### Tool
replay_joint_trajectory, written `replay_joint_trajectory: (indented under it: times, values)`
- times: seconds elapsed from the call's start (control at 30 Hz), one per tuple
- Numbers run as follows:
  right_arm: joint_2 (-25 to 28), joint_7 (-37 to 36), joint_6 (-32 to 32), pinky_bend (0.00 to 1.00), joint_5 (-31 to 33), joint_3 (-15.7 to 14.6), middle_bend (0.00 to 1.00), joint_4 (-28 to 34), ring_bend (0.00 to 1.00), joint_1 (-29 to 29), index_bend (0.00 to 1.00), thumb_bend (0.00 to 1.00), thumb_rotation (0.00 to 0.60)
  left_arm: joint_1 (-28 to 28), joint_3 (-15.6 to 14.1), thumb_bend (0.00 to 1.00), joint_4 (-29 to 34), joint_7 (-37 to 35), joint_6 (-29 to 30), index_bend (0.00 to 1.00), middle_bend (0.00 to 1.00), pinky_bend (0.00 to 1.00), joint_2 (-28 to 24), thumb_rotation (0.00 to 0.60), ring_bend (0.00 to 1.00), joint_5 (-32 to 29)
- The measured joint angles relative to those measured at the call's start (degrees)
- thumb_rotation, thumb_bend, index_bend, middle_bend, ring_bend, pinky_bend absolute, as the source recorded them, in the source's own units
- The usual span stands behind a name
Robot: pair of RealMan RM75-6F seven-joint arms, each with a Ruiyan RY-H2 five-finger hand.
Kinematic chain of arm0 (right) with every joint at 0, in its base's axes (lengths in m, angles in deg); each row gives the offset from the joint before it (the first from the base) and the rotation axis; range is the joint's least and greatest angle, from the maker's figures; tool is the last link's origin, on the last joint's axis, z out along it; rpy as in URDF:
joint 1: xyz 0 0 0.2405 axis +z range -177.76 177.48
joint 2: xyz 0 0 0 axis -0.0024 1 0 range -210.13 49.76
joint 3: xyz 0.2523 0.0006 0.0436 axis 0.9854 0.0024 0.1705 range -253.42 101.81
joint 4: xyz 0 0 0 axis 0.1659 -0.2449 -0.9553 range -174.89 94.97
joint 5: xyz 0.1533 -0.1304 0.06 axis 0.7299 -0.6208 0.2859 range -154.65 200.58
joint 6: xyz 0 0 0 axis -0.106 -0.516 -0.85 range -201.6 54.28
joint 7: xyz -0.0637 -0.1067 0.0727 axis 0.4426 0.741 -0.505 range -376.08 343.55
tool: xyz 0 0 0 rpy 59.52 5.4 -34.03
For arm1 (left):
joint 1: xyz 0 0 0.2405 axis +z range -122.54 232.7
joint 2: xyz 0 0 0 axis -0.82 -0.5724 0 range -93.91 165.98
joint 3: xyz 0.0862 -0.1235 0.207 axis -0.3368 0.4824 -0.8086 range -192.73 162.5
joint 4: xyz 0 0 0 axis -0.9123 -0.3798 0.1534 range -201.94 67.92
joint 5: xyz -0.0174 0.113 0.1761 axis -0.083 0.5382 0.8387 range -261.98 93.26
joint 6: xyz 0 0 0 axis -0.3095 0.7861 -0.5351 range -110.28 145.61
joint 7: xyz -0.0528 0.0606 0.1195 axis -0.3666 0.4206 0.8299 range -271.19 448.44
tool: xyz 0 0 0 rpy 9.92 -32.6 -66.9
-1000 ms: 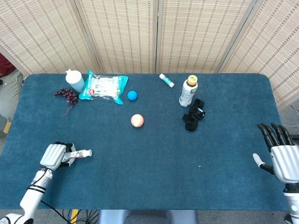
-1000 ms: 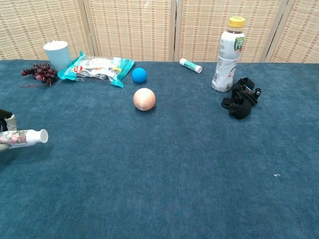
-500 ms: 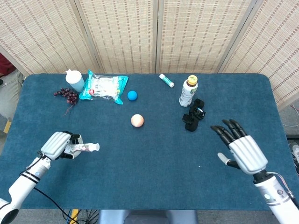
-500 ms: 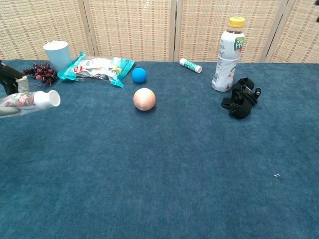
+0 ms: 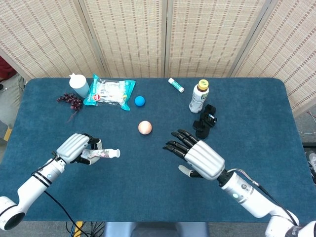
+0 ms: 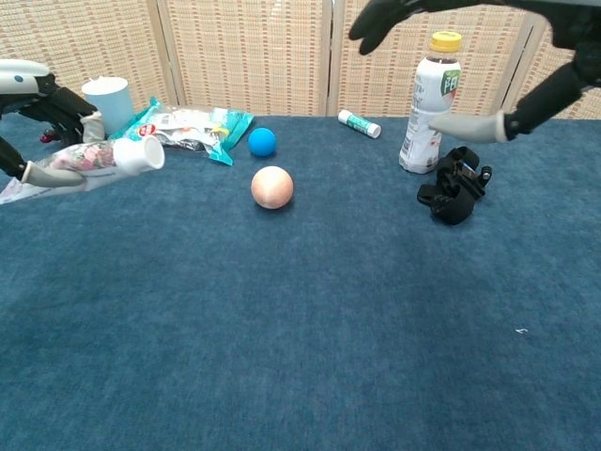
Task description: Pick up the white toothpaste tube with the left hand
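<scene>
Toothpaste tube (image 5: pixel 101 154) is gripped in left hand (image 5: pixel 75 148), raised off the table (image 5: pixel 148 197), cap pointing right. Right hand (image 5: pixel 197 157) is spread, holding nothing. Beyond: two balls, one bottle (image 5: pixel 198 97), one snack packet (image 5: pixel 109 92).

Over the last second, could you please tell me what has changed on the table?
The left hand, holding the toothpaste tube, has lifted it and carried it toward the table's middle. The right hand, open, has swung in from the right edge. The peach ball, bottle and snack packet stayed put.
</scene>
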Motion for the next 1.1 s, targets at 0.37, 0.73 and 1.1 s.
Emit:
replay_joint_trajectory:
  times: [0.37,0.73,1.1]
  values:
    - [-7.94,4.89,2.67,0.06,7.49,2.83,0.15,-1.22,0.0,5.65,0.27,0.28,0.501,-3.35,1.58,0.45,2.61,0.77,-5.15,0.6,0.67,0.35,-0.39,0.6,0.49,-5.5]
    - [-10.35,9.96,3.85,0.06,10.96,3.24,0.16,-2.91,0.0,8.79,0.3,0.27,0.5,-5.1,2.58,0.45,3.21,-0.41,-7.85,0.6,0.67,0.35,-1.06,0.6,0.49,-8.56]
    - [-14.66,15.53,5.12,0.06,16.19,3.35,0.16,-5.45,0.0,12.6,0.31,0.27,0.5,-6.18,3.07,0.45,3.45,0.8,-9.3,0.6,0.67,0.35,-0.85,0.6,0.49,-11.43]
